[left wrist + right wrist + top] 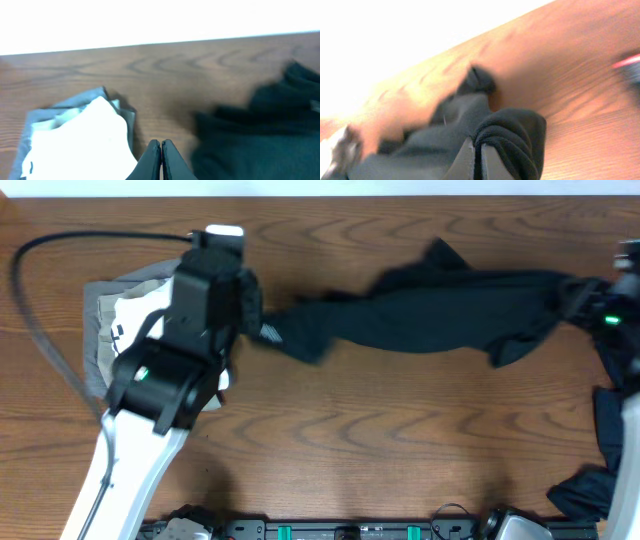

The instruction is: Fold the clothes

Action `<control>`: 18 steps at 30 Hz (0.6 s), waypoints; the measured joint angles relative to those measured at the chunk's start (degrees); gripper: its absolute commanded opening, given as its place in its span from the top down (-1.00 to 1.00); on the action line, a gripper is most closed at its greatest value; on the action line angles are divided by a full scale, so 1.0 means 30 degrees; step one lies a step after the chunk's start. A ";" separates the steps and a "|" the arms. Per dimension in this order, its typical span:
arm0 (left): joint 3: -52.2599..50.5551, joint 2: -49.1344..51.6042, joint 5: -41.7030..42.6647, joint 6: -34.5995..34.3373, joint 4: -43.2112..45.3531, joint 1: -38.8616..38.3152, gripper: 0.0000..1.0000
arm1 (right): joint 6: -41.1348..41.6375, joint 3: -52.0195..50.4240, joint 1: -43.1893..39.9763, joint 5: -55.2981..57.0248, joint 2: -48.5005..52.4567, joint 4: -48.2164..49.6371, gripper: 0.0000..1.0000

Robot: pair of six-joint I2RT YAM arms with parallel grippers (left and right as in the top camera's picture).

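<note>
Two arms flank the overhead view. The left gripper point(250, 315) sits upper left, over a folded gray-and-white garment point(110, 330). A black garment point(440, 310) stretches across the upper middle of the wooden table point(400, 440) to the right gripper point(582, 302) at the right edge.

In the left wrist view, the fingers point(149, 162) are pressed together at bottom centre with nothing visible between them. The gray-and-white garment lies lower left and the black garment at right.

In the right wrist view, the fingers point(465, 162), nearly together at bottom centre, pinch a bunched fold of the black garment.
</note>
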 measured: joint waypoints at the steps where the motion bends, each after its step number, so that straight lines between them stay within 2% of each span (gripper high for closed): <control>1: 0.0000 -0.0423 -0.0095 0.0000 -0.0015 0.0000 0.88 | -0.0117 0.0240 -0.0306 0.0197 -0.0277 -0.0138 0.97; 4: 0.0000 -0.1370 -0.0291 -0.0007 -0.0168 0.0000 0.88 | -0.0474 0.0415 -0.0954 0.0605 -0.0554 -0.0896 0.97; 9: 0.0000 -0.1552 -0.0124 -0.0015 -0.0554 0.0000 0.88 | -0.0787 0.0408 -0.0911 0.0911 0.0882 -0.1829 0.97; 12: 0.0000 -0.0823 0.1268 -0.0007 -0.0627 0.0007 0.72 | -0.0911 0.0401 -0.0678 0.1071 0.2069 -0.2018 0.97; 13: 0.0000 -0.0408 0.2084 0.0000 -0.0721 0.0000 0.67 | -0.0925 0.0393 -0.0525 0.1086 0.2477 -0.2076 0.81; 14: 0.0015 0.0015 0.2747 0.0044 -0.0882 0.0000 0.66 | -0.0889 0.0393 -0.0379 0.1078 0.2849 -0.2135 0.53; 15: 0.0022 0.0641 0.3708 0.0044 -0.1144 -0.0029 0.52 | -0.0940 0.0386 -0.0248 0.1042 0.3220 -0.2171 0.21; 16: 0.0022 0.1268 0.4488 0.0182 -0.1392 -0.0080 0.46 | -0.0940 0.0372 -0.0131 0.1042 0.3526 -0.2215 -0.02; 17: 0.0022 0.1989 0.5268 0.0299 -0.1625 -0.0204 0.42 | -0.1013 0.0364 -0.0044 0.1042 0.3789 -0.2273 -0.21; 18: 0.0022 0.2725 0.6054 0.0481 -0.1807 -0.0372 0.37 | -0.0976 0.0350 -0.0007 0.1027 0.3993 -0.2302 -0.32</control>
